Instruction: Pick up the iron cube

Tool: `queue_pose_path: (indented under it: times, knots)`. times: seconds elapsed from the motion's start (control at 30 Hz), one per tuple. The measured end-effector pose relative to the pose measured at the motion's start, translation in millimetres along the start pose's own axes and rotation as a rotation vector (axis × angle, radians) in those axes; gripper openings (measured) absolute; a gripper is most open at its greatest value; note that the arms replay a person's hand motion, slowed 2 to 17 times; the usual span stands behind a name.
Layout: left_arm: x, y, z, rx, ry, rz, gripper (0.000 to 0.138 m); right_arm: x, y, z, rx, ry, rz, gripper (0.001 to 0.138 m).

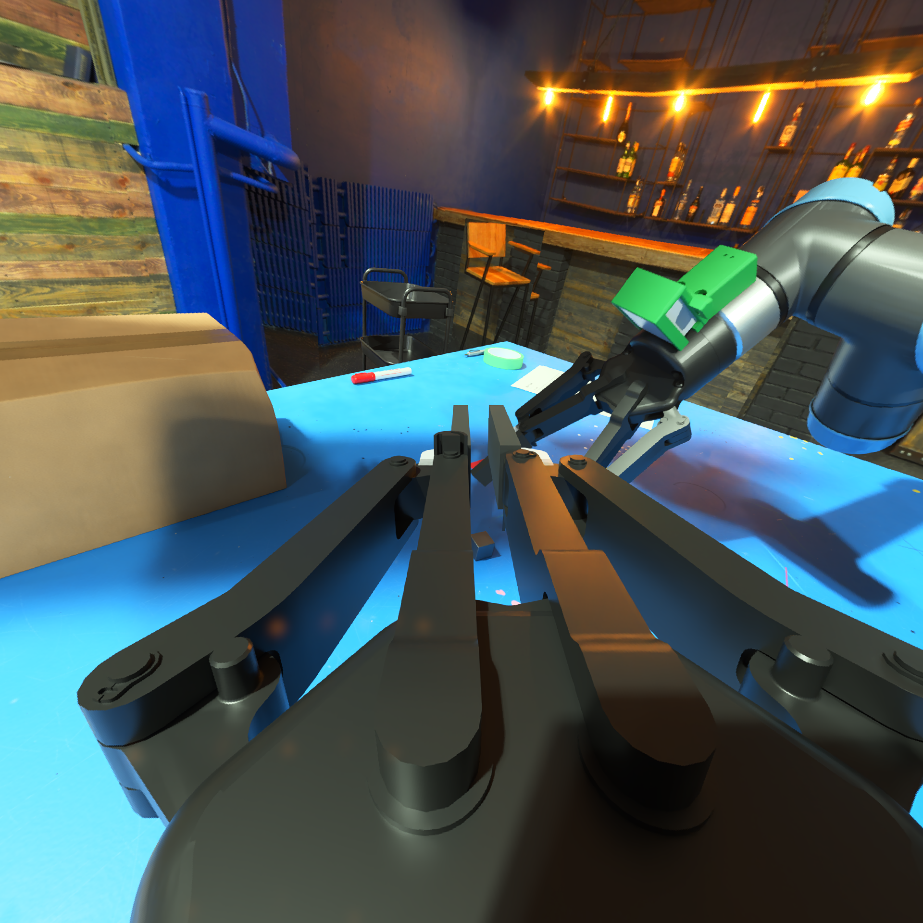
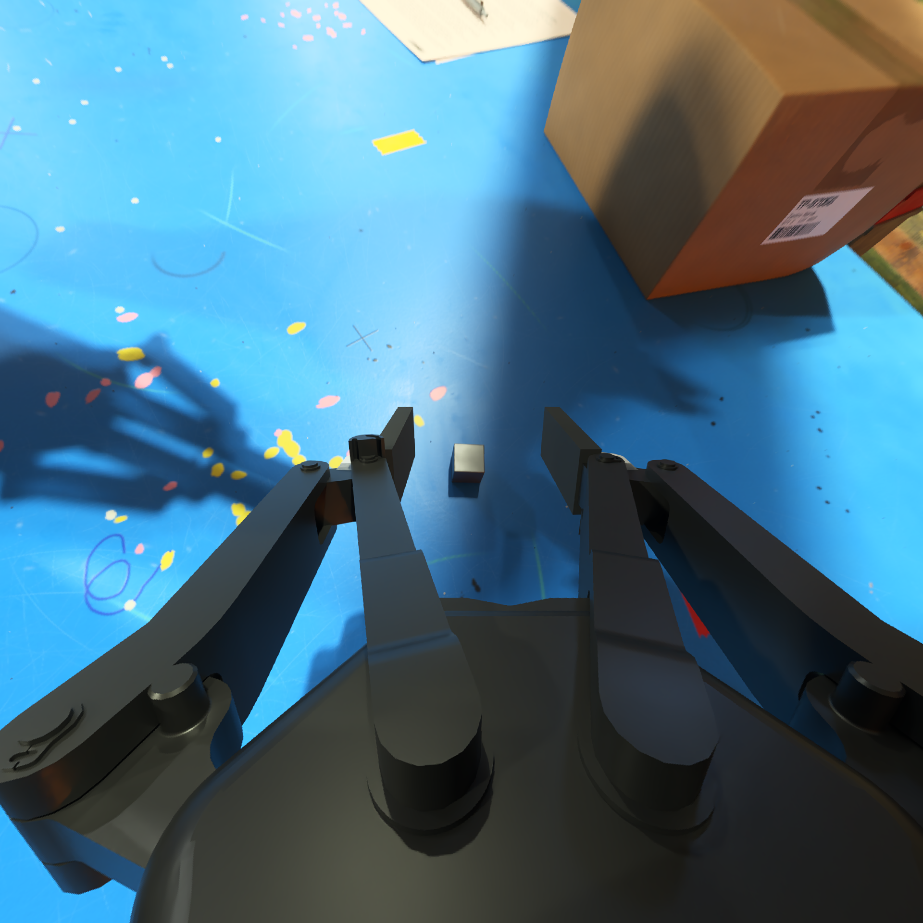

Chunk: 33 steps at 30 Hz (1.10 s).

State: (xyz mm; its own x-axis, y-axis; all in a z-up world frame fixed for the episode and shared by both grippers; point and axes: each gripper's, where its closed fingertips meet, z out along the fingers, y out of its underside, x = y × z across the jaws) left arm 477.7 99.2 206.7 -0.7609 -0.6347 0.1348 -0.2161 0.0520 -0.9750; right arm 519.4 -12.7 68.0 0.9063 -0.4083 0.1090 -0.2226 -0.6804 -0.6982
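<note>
Below, small grey metallic iron cube on scuffed blue table; right pincer spread around it; left pincer nearly together, empty.

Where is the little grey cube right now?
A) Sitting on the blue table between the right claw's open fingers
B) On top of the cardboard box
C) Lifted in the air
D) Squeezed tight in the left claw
A: the cube rests on the table, casting a shadow there, with gaps to both fingers of the open right gripper.
</note>
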Motion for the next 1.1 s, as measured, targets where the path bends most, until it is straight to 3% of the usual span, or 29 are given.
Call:
queue_pose_path:
  times: [0.23, 0.43, 0.7, 0.87, 1.1]
  knots:
    - [1.4, 3.2, 2.5, -0.001, 0.013, -0.002, 0.011, -5.1, 22.9, 20.7, -0.078, -0.015, -0.007, 0.067]
    - [3.1, 6.0, 4.1, -0.002, 0.020, -0.005, 0.011, -3.7, 31.1, 32.5, -0.105, -0.001, -0.012, 0.061]
    - [3.2, 7.9, 4.1, 0.003, 0.021, -0.011, 0.011, -6.2, 29.7, 41.9, -0.075, -0.039, 0.027, 0.041]
    - [2.3, 9.0, 3.6, 0.004, 0.019, -0.014, 0.011, -3.4, 27.8, 43.6, -0.054, -0.041, 0.033, 0.020]
    - [1.4, 9.7, 4.1, 0.009, 0.016, -0.017, 0.011, -2.2, 26.5, 45.4, -0.026, -0.076, 0.091, 0.020]
